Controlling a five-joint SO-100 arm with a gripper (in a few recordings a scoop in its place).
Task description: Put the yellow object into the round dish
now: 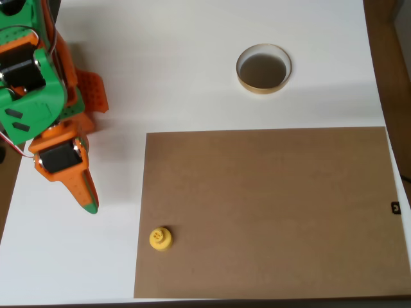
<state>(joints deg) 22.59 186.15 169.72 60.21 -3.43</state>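
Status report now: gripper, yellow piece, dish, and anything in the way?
Gripper shut, empty, left of the brown board. Yellow piece upright at the board's lower left edge. Round dish empty on the white table above the board. Path looks clear.

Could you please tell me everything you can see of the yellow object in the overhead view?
The yellow object is a small, bright yellow piece that looks like plastic: a round base with a narrower knob on top. It stands upright, knob up, near the left edge of the brown board, toward its lower corner. Only the board touches it; the hand sits apart, up and to its left.
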